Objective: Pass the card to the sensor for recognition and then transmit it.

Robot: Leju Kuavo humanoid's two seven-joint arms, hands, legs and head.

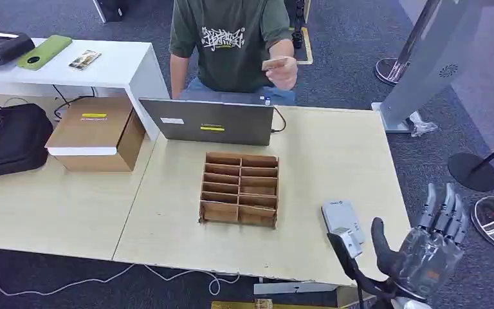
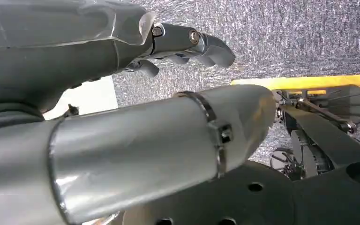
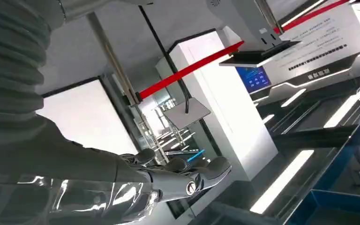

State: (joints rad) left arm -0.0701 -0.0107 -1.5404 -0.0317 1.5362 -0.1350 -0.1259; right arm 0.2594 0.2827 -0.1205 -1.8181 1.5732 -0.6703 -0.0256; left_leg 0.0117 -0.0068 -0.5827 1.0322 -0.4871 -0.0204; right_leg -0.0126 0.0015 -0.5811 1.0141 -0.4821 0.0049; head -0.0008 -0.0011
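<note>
A person behind the table holds a tan card (image 1: 274, 64) up in one hand, well above the laptop. A white sensor pad (image 1: 342, 218) lies on the table near its front right corner. My right hand (image 1: 432, 239) is raised just right of the sensor, palm up, fingers spread, holding nothing; its fingers (image 3: 183, 171) show against a bright hall in the right wrist view. My left hand (image 2: 187, 44) hangs over grey carpet with its fingers open and nothing in them.
A brown cardboard divider box (image 1: 239, 188) sits mid-table in front of a grey laptop (image 1: 208, 121). A cardboard box (image 1: 96, 132) and black bag (image 1: 8, 138) lie on the left table. A white kiosk (image 1: 424, 64) and stand bases (image 1: 473, 170) are to the right.
</note>
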